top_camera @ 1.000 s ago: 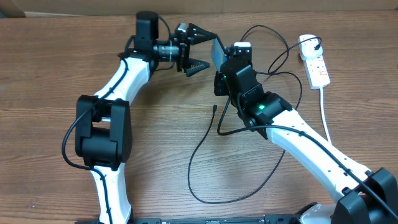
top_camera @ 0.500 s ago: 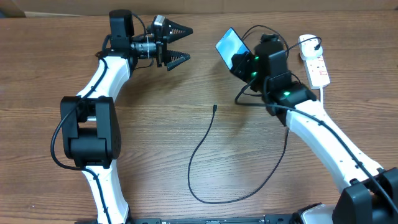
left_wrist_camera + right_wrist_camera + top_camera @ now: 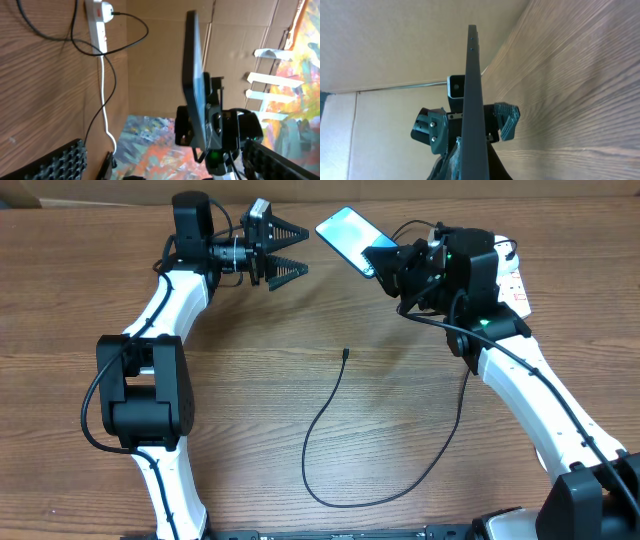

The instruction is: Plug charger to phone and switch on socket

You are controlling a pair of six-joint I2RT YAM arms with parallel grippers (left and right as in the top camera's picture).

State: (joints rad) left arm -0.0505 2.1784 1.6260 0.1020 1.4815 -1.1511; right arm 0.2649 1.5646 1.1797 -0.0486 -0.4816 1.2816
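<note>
Phone (image 3: 345, 235), seen from overhead: where is it?

Lifted clear of the tabletop (image 3: 250, 380), screen up. The right pincer (image 3: 385, 262) is clamped on its lower-right end. The long axis slants up and to the left in the picture, and the free end is aimed at the left pincer (image 3: 303, 250), which gapes wide with nothing in it.

And the charger (image 3: 322, 415)?

Loose on the tabletop, with its connector tip (image 3: 344, 354) in the middle, well apart from the phone. The socket (image 3: 520, 298) lies at the far right, partly behind the right arm.

Left wrist view?

Phone (image 3: 192, 85) nearly edge-on, its long axis upright in the picture, gripped at the lower end. Socket (image 3: 100, 20) beyond it, with a white plug (image 3: 112, 13) seated in it.

Right wrist?

Phone (image 3: 471, 100) edge-on, running straight away from the lens toward the spread left pincer.
</note>
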